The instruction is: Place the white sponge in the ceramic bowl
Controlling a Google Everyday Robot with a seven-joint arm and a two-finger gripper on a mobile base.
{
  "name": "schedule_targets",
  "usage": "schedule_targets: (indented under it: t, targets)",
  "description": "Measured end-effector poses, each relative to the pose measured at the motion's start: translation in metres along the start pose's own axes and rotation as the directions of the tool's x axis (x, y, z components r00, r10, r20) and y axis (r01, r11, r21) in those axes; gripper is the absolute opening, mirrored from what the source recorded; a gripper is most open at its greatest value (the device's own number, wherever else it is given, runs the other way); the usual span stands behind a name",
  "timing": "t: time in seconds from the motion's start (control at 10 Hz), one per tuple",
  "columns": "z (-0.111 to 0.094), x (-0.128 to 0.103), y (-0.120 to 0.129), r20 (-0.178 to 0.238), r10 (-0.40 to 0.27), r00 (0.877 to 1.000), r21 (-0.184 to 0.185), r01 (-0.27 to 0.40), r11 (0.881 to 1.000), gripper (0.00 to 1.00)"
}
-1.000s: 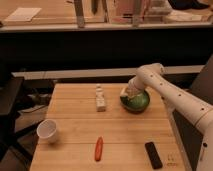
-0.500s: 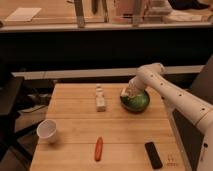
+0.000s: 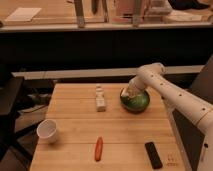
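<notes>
Sponge sits at bowl mouth w/ gripper on it; nothing's shifted, can't tell if grip's released.

tool over ceramic bowl, cup far left

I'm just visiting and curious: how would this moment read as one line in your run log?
gripper: over ceramic bowl, far side of table | white sponge: at bowl mouth | phase: placing, release unconfirmed
</notes>
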Motion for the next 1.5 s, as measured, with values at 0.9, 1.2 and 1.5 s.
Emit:
schedule_targets:
  t: [0.9,1.2,1.5]
  targets:
    - [-0.0021,0.0027,0.0028,-0.015,0.019,1.0,-0.011,-0.019,1.0,0.25]
    - [-0.0029,0.0035,0.0034,-0.02,0.024,1.0,-0.013,-0.024,1.0,0.32]
    - [-0.0036,0.0044,0.0043,-0.025,0.03,0.999,-0.016,-0.03,0.999,0.33]
